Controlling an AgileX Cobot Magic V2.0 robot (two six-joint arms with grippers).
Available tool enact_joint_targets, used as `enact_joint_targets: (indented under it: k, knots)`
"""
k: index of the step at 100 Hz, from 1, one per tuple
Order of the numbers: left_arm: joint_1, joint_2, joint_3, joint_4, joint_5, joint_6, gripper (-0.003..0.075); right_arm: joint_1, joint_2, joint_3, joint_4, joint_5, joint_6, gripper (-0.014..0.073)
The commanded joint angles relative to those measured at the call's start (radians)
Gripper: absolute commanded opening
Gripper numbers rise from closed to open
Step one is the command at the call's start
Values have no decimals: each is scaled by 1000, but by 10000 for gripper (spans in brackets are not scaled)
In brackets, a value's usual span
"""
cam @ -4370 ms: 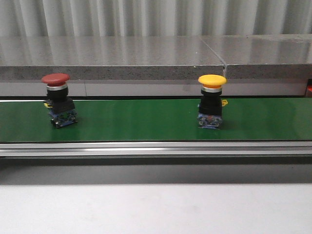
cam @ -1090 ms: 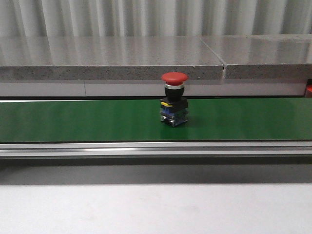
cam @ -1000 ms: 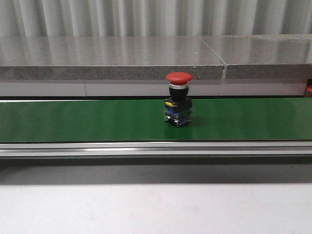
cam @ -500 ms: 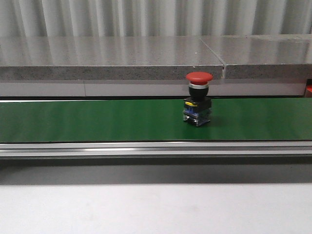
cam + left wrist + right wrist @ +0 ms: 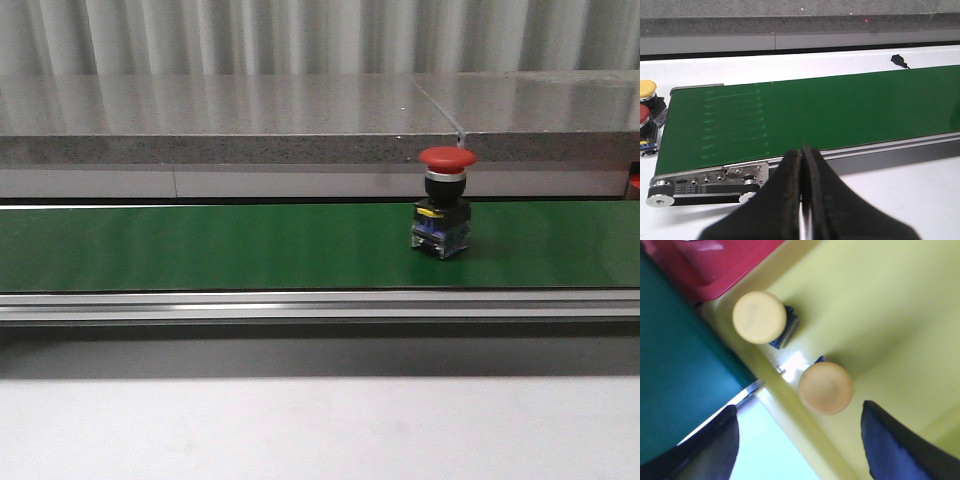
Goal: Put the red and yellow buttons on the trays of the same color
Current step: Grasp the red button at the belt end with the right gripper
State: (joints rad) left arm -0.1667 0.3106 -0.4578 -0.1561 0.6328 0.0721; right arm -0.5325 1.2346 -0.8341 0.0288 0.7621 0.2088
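Right end effector [image 5: 799, 440]: spread wide, nothing between its fingers, hovering over the yellow tray [image 5: 890, 310].
Left end effector [image 5: 801, 200]: fingers pressed together, holding nothing, poised beside the conveyor belt [image 5: 830, 110] near its roller end.
Done: two yellow buttons [image 5: 826, 388] stand inside the yellow tray, one [image 5: 760, 317] close to the wall nearest the belt.
Red tray [image 5: 715, 265]: just beside the yellow tray; its contents are out of view.
In hand: a red button [image 5: 445, 204] stands upright on the conveyor belt, untouched.
Queue: beyond the belt's roller end, another yellow button [image 5: 647, 90] and red button [image 5: 644, 122] wait on the white bench [image 5: 920, 200].
Left: the riding red button, then the waiting pair.
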Motion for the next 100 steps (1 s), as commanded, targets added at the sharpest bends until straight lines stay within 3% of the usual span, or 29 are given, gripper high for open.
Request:
enact_joint_targets:
  k: [1, 53, 81, 100]
  knots:
    - [-9, 9, -27, -17, -69, 0, -20, 33, -54, -32, -7, 24, -39, 520]
    - [-9, 9, -27, -17, -69, 0, -20, 392, -29, -223, 81, 310, -339, 520]
    - [-9, 9, -27, -17, -69, 0, -20, 501, 84, -293, 172, 335, -568, 520]
    - [-9, 9, -27, -17, -69, 0, -20, 571, 174, -346, 196, 284, -620, 520]
